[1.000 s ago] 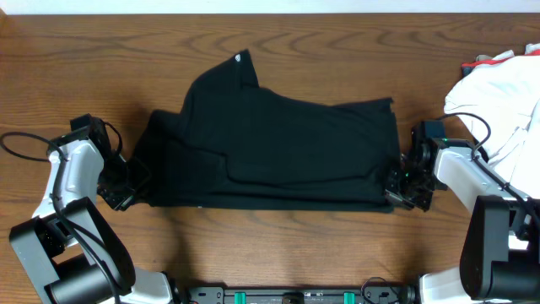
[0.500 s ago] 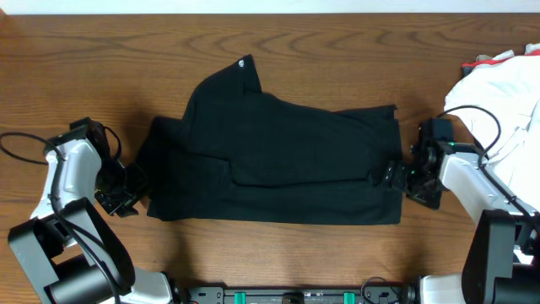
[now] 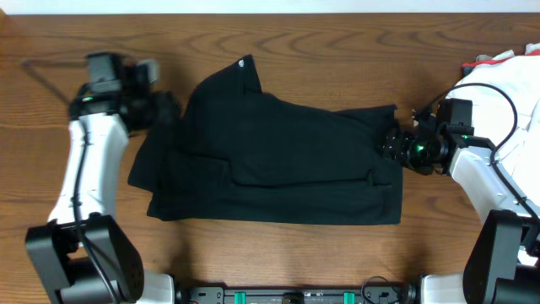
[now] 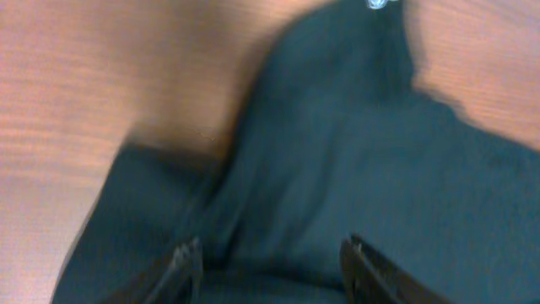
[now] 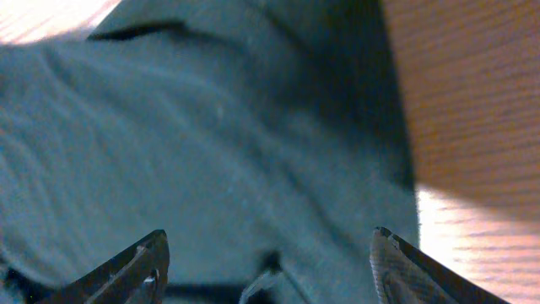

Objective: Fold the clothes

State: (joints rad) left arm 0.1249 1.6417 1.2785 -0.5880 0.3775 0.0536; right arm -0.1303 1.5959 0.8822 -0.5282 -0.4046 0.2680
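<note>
Black shirt (image 3: 278,160) lies flat mid-table (image 3: 278,253), partly folded into a wide slab. Its long axis runs left-right, and the collar (image 3: 245,61) pokes out toward the far edge, left of centre. The near hem is straight; the far edge is ragged and slopes down to the right. Left claw (image 3: 166,110) sits at the shirt's far-left corner, just beside or over the edge. The shirt body runs from it to the right and toward the near side. In the left wrist view the left claw (image 4: 270,263) is released, fingers apart with dark fabric below and nothing pinched. Right claw (image 3: 391,142) is at the right edge, upper half, with the shirt lying to its left. In the right wrist view the right claw (image 5: 270,268) is also spread wide over cloth and grips nothing. Each arm is nearest its own end, so my read is the next fold brings the short ends or the far edge in, and each claw needs to bite the edge right under it. White cloth heap (image 3: 506,84) sits at the far right, apart from the shirt but close behind the right arm, whose cable loops over it; snag risk if that arm swings back. Bare wood everywhere else around the shirt, nothing in the fold path.
</note>
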